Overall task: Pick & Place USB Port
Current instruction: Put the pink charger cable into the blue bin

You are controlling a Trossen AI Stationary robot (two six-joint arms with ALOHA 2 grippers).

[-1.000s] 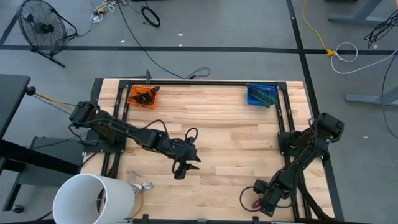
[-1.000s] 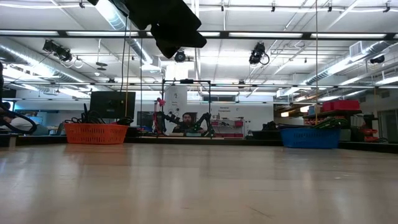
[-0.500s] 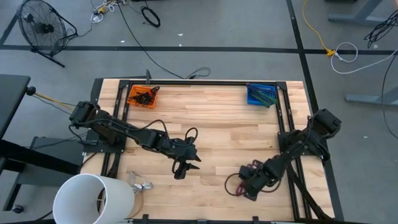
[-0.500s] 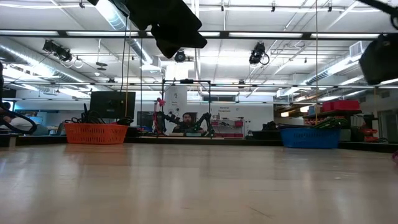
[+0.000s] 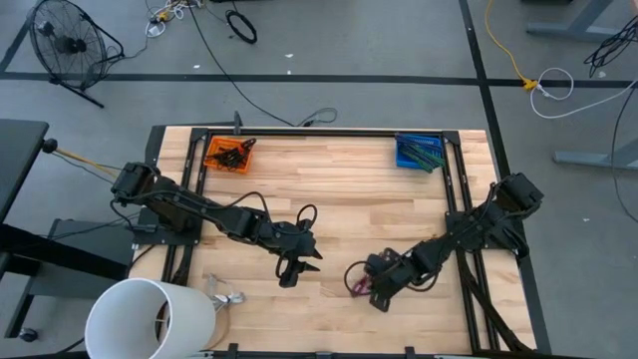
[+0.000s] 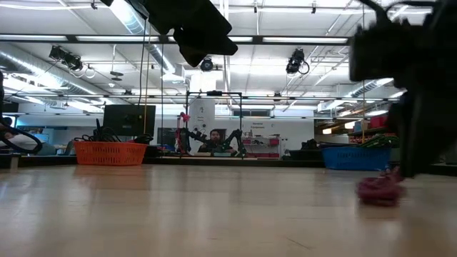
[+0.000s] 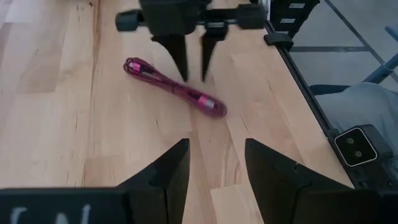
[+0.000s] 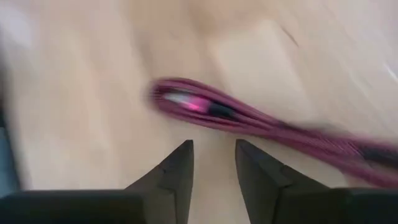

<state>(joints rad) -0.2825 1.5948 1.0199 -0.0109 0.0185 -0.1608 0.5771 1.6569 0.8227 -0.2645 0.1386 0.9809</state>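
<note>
1. Light butcher-block wooden table (image 5: 329,199) framed by a black rail, seen from above with both dark arms reaching inward.
2. Task's thing: a magenta braided USB cable (image 7: 175,88), folded into a slim bundle, lying flat on the wood in the near-centre part of the table, right of the middle (image 5: 356,280).
3. In the low view, the same cable (image 6: 380,190) as a small reddish heap resting on the tabletop, under a dark blur of arm.
4. Right gripper (image 7: 193,73) pointed down just behind the cable, fingers narrowly parted, nothing between them; one fingertip (image 7: 183,70) right at the cable's edge, contact impossible to judge.
5. From the right wrist camera, cable (image 8: 249,119) stretched across just ahead of the two dark fingers (image 8: 176,168), blurred, outside the gap.
6. From above, right gripper (image 5: 376,291) at the end of an arm stretched in from the table's right edge, just beside the cable.
7. Left gripper (image 7: 214,168) waiting near the table's centre (image 5: 291,270), facing the cable from a short way off, fingers partly open and empty.
8. Small orange mesh basket (image 5: 229,153) of dark parts at the far left corner, and a small blue plastic basket (image 5: 419,152) at the far right corner, both well apart from the cable.
9. Large white cylinder (image 5: 150,317) at the near left corner.
</note>
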